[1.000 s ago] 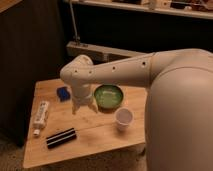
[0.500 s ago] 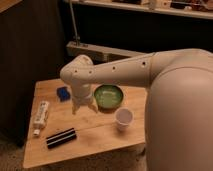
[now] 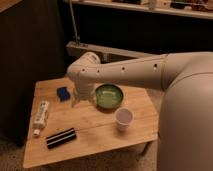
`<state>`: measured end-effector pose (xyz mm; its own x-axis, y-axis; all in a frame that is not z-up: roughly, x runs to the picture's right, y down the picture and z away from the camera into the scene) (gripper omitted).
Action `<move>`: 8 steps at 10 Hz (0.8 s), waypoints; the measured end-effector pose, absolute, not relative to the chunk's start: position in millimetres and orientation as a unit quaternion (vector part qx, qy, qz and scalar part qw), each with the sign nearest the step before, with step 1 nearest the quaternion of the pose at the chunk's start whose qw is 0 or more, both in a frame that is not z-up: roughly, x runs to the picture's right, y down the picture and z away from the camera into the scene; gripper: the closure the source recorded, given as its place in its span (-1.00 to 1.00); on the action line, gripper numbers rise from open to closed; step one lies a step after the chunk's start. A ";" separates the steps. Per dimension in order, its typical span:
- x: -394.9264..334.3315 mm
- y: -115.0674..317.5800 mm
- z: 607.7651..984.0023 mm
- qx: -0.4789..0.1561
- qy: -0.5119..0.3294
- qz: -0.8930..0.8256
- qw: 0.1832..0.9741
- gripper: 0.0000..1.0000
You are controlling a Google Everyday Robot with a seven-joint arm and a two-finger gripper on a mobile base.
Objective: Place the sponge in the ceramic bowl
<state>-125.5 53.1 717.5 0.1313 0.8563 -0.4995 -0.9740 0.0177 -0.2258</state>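
Observation:
The sponge (image 3: 63, 93), a small bright-blue block, lies on the wooden table (image 3: 100, 131) near its far left. To its right stands the ceramic bowl (image 3: 109, 96), green inside with a dark rim and nothing in it. My gripper (image 3: 81, 101) hangs from the white arm between the two, just right of the sponge and at the bowl's left rim, well above the tabletop. It holds nothing that I can see.
A small white cup (image 3: 123, 118) stands in front of the bowl. A black striped bar (image 3: 61, 137) lies near the front left, and a white tube (image 3: 41, 116) lies along the left edge. My white arm and body fill the right side.

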 end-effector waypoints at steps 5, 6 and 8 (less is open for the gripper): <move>-219.2 -18.8 754.8 -0.252 0.046 0.606 0.753 -0.30; -236.9 -30.3 762.3 -0.252 0.041 0.598 0.760 -0.30; -242.0 -35.4 766.7 -0.251 0.041 0.595 0.762 -0.30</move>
<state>-242.0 -35.4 766.7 0.2880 0.8869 -0.3613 -0.9283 0.1658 -0.3329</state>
